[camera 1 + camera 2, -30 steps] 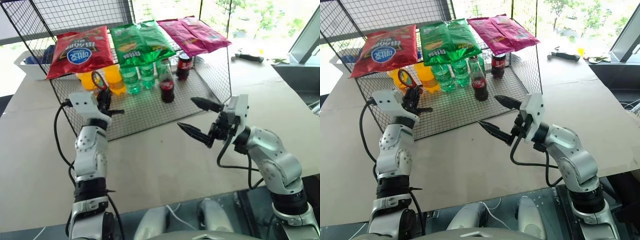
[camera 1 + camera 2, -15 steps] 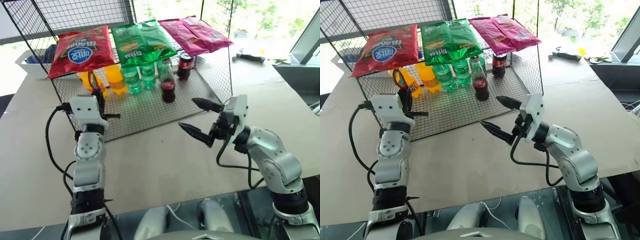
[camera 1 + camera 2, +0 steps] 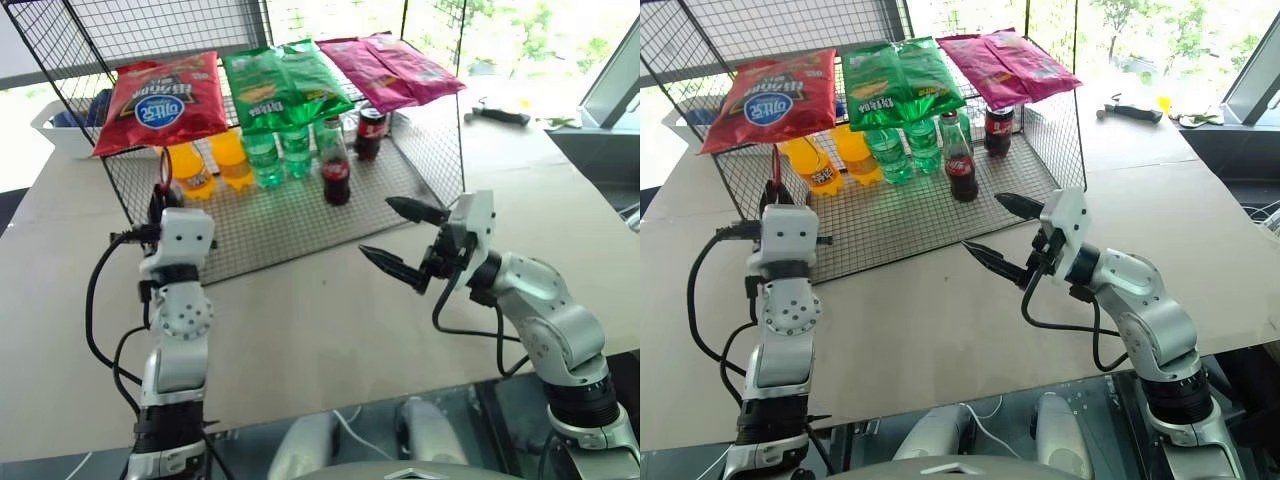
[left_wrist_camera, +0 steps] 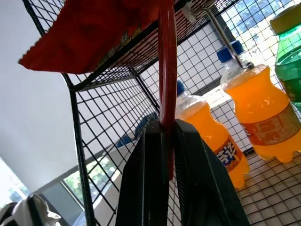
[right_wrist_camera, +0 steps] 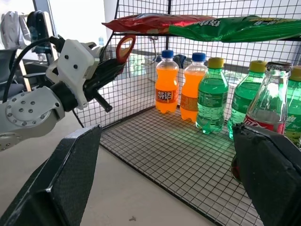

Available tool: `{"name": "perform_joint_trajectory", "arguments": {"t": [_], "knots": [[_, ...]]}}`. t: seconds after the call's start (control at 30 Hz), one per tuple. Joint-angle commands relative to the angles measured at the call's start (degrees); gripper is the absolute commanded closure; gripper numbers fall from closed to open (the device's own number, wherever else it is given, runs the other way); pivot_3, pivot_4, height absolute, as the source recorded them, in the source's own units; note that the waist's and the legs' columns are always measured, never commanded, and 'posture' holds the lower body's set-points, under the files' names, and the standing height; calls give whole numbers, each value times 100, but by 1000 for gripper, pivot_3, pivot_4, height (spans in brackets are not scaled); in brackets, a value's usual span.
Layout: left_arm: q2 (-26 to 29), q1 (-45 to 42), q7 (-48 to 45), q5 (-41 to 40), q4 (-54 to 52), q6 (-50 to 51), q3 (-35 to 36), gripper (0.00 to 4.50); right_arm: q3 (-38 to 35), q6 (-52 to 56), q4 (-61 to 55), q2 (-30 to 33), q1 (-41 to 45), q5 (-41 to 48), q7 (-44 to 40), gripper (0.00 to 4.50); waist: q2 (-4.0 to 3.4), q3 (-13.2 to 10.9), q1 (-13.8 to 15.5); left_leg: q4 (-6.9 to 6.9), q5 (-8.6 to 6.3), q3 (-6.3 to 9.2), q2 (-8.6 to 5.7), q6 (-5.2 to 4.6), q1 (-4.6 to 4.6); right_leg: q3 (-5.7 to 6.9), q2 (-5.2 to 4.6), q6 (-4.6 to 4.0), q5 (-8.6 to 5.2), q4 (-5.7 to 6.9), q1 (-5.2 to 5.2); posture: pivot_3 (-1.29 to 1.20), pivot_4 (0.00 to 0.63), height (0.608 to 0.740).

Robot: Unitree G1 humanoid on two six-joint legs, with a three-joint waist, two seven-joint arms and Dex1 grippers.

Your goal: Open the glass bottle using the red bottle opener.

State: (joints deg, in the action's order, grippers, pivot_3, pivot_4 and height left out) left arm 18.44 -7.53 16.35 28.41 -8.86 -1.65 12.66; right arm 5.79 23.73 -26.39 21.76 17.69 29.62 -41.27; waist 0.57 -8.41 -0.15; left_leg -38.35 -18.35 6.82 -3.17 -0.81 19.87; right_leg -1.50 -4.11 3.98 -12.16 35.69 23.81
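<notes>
The glass bottle [image 3: 335, 170] with dark cola and a red label stands on the wire rack's floor, in front of the green bottles; it also shows close by in the right wrist view [image 5: 270, 103]. My left gripper [image 4: 165, 125] is shut on the handle of the red bottle opener [image 4: 167, 70], which points up beside the rack's left front corner, well left of the bottle. The opener's oval loop [image 5: 124, 48] shows in the right wrist view. My right gripper [image 3: 378, 228] hangs open over the table, in front of and right of the bottle, holding nothing.
The wire rack [image 3: 300, 215] carries red [image 3: 165, 100], green [image 3: 285, 80] and pink [image 3: 390, 65] chip bags on top. Orange soda bottles [image 3: 190, 170], green bottles [image 3: 262, 158] and a dark cola container [image 3: 369, 133] stand inside. A white bin [image 3: 55, 130] sits back left.
My left hand has rolled and drawn back and left from the rack with the opener, which now stands edge-on. The right arm has stayed still.
</notes>
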Motion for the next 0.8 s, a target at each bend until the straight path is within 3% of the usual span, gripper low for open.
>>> {"name": "perform_joint_trajectory", "arguments": {"t": [0.03,0.17,0.27,0.53,0.8], "knots": [[118,14,295,528,-349,-63,-114,4457,-35,-85,-132,29,72,15,-17,0,0,0,3,0,0,0,0,0,0,0,0,0,0,0,0,0,150,740],[60,133,274,496,-312,-145,-197,4457,-32,-87,-132,41,69,-4,4,0,0,0,9,0,0,-1,0,0,0,0,-2,0,0,0,0,0,150,740],[-59,204,-262,-265,-275,-336,-284,4457,-37,-92,-91,69,63,-56,28,0,0,0,6,0,0,-1,3,0,1,-1,-2,0,0,0,2,0,150,740],[-616,238,-2655,-3321,-447,-75,-765,4457,231,-375,440,282,-245,-851,95,0,1,0,62,-2,0,-2,0,-1,5,0,-8,0,0,0,3,0,150,740],[-719,328,-4693,-6711,-1187,1836,-1089,4457,427,464,533,464,-248,-1102,206,0,0,-1,47,-4,0,-6,3,0,5,-2,-2,0,0,2,4,0,150,740]]}}
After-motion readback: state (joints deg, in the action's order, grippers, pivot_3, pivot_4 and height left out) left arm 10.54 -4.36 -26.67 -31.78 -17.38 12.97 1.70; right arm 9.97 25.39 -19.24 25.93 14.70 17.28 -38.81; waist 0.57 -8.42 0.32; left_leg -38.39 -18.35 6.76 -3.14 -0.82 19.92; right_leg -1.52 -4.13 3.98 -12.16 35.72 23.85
